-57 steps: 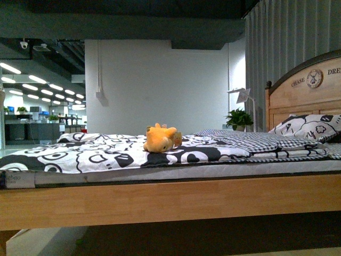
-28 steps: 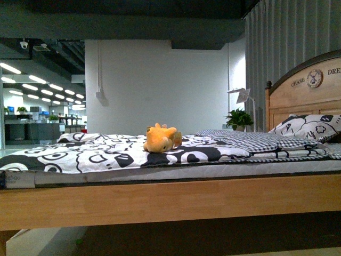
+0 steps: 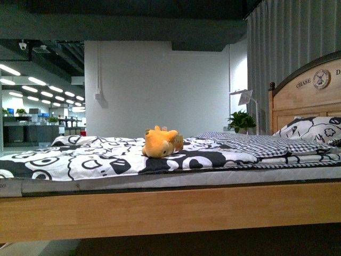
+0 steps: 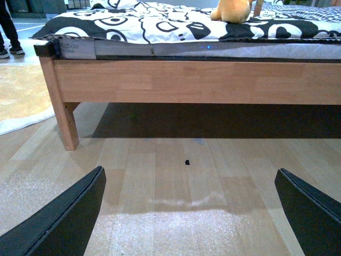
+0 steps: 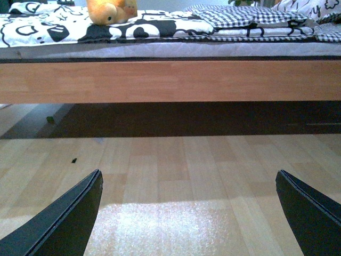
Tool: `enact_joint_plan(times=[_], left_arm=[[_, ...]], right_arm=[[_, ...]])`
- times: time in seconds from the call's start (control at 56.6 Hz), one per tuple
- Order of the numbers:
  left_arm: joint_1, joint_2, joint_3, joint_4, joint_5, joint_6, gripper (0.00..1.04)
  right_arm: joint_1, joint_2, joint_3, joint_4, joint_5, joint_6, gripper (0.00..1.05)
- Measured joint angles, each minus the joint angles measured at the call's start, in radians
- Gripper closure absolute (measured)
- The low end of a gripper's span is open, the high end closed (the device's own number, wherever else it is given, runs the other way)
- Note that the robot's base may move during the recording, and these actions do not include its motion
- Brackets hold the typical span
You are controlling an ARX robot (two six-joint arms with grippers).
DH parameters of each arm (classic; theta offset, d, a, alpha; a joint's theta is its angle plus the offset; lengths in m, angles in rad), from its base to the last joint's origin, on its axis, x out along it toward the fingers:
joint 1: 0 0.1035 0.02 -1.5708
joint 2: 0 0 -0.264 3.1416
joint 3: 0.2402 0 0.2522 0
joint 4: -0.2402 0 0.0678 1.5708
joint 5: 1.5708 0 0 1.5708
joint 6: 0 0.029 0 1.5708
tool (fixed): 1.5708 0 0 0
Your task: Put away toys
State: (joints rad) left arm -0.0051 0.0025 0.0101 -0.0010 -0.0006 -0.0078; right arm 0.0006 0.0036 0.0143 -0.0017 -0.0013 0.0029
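Note:
A yellow-orange plush toy [image 3: 160, 143] lies on the black-and-white patterned quilt of the bed [image 3: 160, 208], near the middle. It also shows at the far edge of the left wrist view, the toy [image 4: 233, 10], and of the right wrist view, the toy [image 5: 109, 10]. My left gripper [image 4: 191, 213] hangs open over the wooden floor, well short of the bed. My right gripper [image 5: 189, 213] is open too, low over the floor, with nothing between its fingers. Neither arm shows in the front view.
The wooden bed frame [image 4: 192, 82] stands across my path, with a leg [image 4: 63, 114] at its corner. A checked blanket [image 3: 256, 143], pillow [image 3: 314, 129] and headboard [image 3: 311, 98] lie to the right. A pale rug [image 4: 21, 98] lies on the floor; a person's legs [image 4: 9, 32] stand beyond.
The front view has shifted: the bed and toy now sit slightly lower and larger, and the headboard has slid right, so the robot's body has moved a little toward the bed.

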Motion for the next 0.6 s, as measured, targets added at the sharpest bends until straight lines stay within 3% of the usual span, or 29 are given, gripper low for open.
enact_joint_plan(times=[0.601], left_arm=[[0.000, -0.001, 0.000, 0.000, 0.000, 0.000, 0.06]], right_arm=[[0.000, 0.000, 0.000, 0.000, 0.000, 0.000, 0.07]])
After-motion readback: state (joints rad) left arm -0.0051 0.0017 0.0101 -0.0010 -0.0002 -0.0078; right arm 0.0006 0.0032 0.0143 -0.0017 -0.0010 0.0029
